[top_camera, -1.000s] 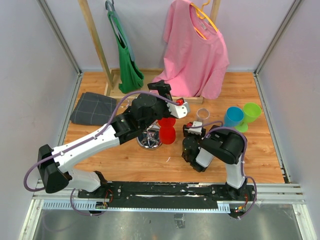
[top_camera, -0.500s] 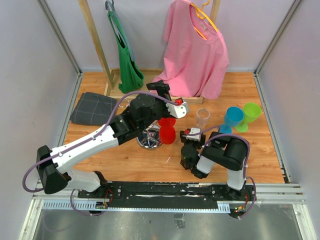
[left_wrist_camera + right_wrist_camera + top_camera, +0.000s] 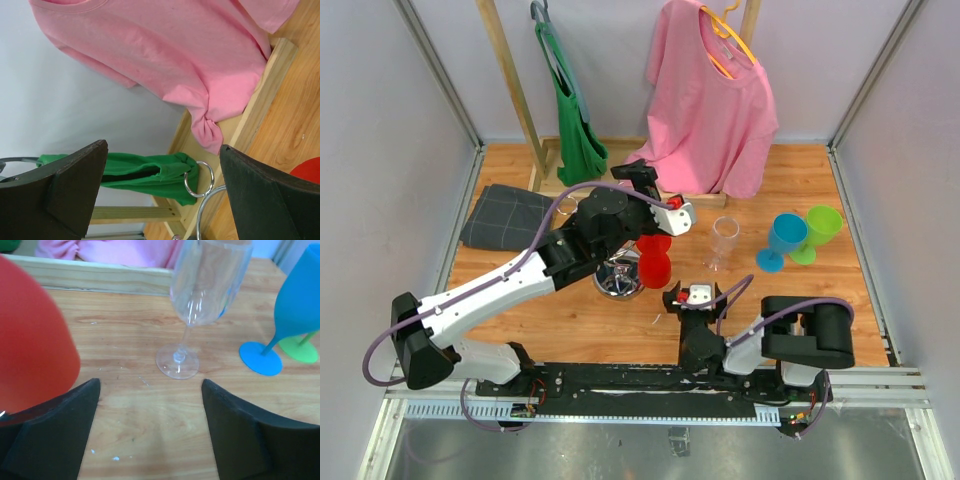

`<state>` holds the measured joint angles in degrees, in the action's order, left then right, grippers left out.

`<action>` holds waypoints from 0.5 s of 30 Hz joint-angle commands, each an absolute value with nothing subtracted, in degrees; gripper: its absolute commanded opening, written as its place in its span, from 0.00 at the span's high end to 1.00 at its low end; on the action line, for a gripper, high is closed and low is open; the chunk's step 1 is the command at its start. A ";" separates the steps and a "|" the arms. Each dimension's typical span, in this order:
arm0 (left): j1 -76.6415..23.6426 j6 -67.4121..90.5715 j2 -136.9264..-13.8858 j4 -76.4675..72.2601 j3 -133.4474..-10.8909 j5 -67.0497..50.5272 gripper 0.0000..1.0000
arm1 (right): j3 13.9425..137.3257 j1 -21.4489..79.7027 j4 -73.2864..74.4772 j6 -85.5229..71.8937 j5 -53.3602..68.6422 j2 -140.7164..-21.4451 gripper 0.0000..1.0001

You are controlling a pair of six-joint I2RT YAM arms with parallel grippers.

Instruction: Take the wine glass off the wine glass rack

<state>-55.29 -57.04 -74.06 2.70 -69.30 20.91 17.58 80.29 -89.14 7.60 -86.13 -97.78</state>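
The clear wine glass [image 3: 724, 240] stands upright on the wooden table, apart from the wine glass rack [image 3: 618, 283], whose shiny round base shows under my left arm. In the right wrist view the wine glass [image 3: 200, 295] is straight ahead, with its foot on the wood. My right gripper [image 3: 690, 296] [image 3: 151, 385] is open and empty, a short way nearer than the glass. My left gripper [image 3: 642, 178] [image 3: 162, 150] is wide open above the rack, holding nothing. One chrome ring of the rack [image 3: 200, 179] shows between its fingers.
A red glass [image 3: 655, 262] [image 3: 30, 340] is right beside the rack. A blue glass [image 3: 782, 240] [image 3: 295, 305] and a green glass [image 3: 817, 232] stand right of the clear one. A pink shirt [image 3: 710, 100], a green cloth [image 3: 575, 120] and a wooden frame are behind. Grey folded cloth [image 3: 507, 216] lies left.
My right gripper has drawn back from the clear glass toward the near edge, its jaws widening. The glass stays standing where it was left. The left arm has hardly moved.
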 commanded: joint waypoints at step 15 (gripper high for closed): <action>-55.02 -54.04 -71.83 1.02 -75.39 20.05 0.01 | 26.62 92.36 -89.97 42.57 -97.17 -77.73 0.02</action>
<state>-55.29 -54.92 -73.47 2.68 -73.36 20.69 23.49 90.50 -88.73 30.70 -87.66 -82.91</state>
